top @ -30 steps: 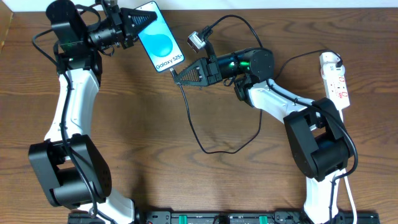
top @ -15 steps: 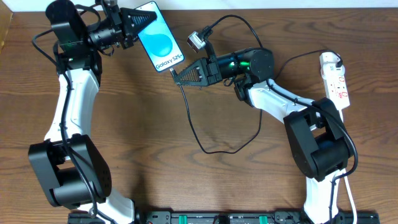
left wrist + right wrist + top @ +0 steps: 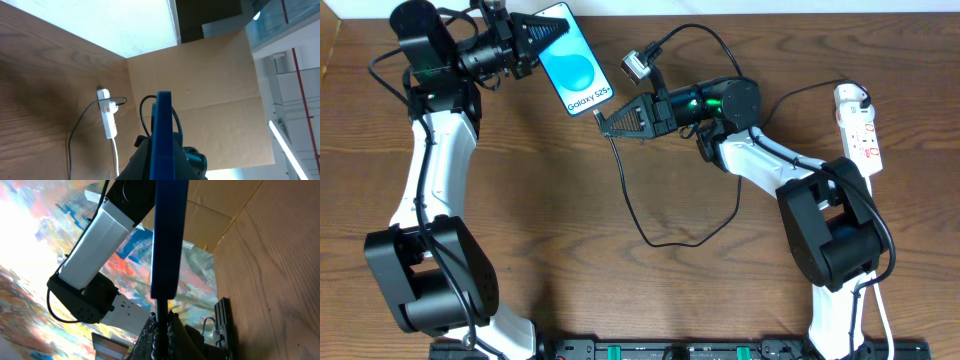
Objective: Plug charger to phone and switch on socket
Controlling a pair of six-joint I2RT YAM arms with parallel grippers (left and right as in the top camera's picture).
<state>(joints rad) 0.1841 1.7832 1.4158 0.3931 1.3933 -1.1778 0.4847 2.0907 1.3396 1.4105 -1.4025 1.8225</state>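
The phone (image 3: 575, 63) is held above the table at the back, its blue-and-white screen facing up. My left gripper (image 3: 542, 32) is shut on its far end; in the left wrist view the phone (image 3: 163, 131) shows edge-on between the fingers. My right gripper (image 3: 603, 122) is shut on the charger connector (image 3: 161, 315), whose tip is just short of the phone's lower edge (image 3: 169, 240). The black charger cable (image 3: 632, 200) loops over the table toward the right. The white socket (image 3: 860, 128) lies at the right edge; it also shows in the left wrist view (image 3: 106, 111).
A thin black cable (image 3: 705, 33) arcs from the right wrist camera (image 3: 637, 66) behind the arm. The socket's white cord (image 3: 885, 325) runs down the right side. A cardboard wall (image 3: 210, 90) stands beyond the table.
The left gripper and phone have shifted very slightly to the left. The right gripper with the connector has stayed in place.
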